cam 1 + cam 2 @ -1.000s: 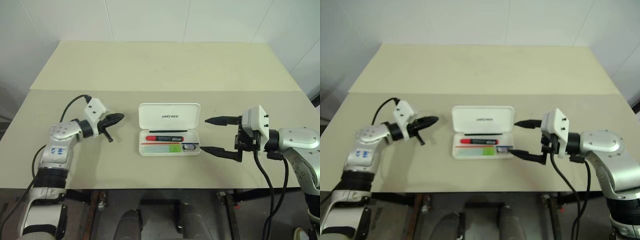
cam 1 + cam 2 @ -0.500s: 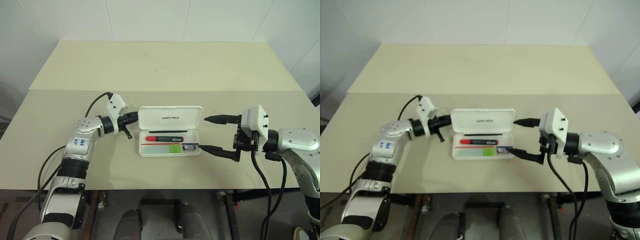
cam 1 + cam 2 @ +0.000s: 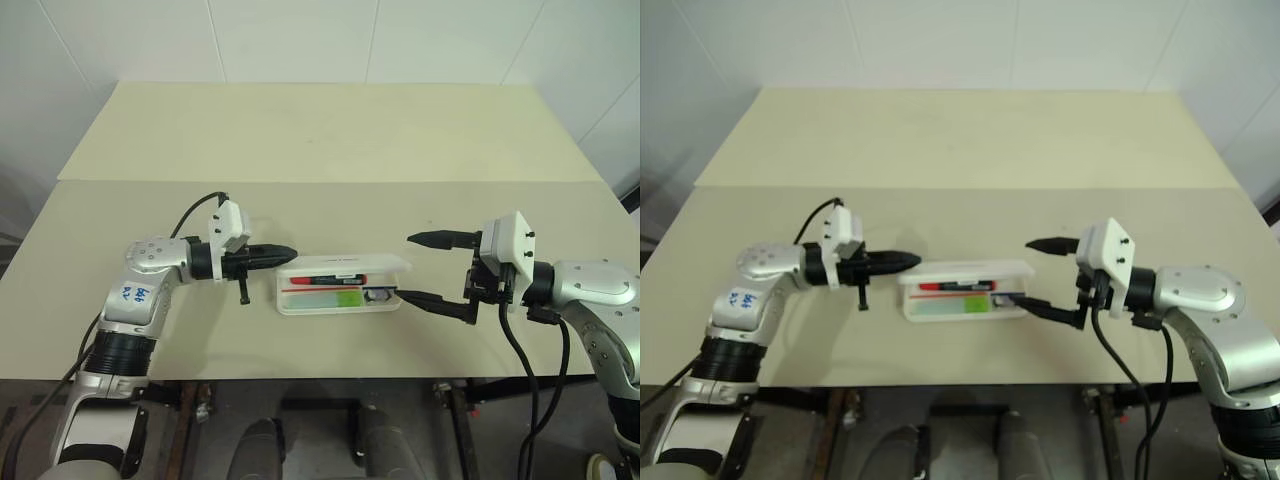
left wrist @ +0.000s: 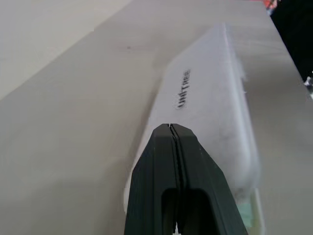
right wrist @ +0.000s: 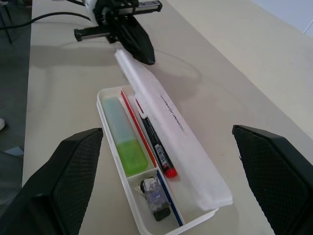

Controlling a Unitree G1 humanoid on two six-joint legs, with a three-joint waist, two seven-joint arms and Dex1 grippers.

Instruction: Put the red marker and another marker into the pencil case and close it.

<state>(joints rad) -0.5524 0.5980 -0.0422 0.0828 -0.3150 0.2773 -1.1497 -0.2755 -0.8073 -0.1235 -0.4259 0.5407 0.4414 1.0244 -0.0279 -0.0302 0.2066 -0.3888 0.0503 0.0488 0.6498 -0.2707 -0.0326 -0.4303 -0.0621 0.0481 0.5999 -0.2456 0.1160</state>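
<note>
The right gripper (image 3: 432, 270) stood wide, nothing between its fingers, one finger at the near end of the pencil case (image 3: 340, 286), probably to steady it. In the tray between the two grippers lay the green block (image 5: 124, 149) nearest, then the red marker (image 5: 157, 148) beyond it under the tilted lid (image 5: 166, 139), so both were stowed already. At the lid's far end, the left gripper (image 3: 284, 252) was pinched tight and empty, its tip against the lid's outer face, apparently pushing it down. The case was half closed.
</note>
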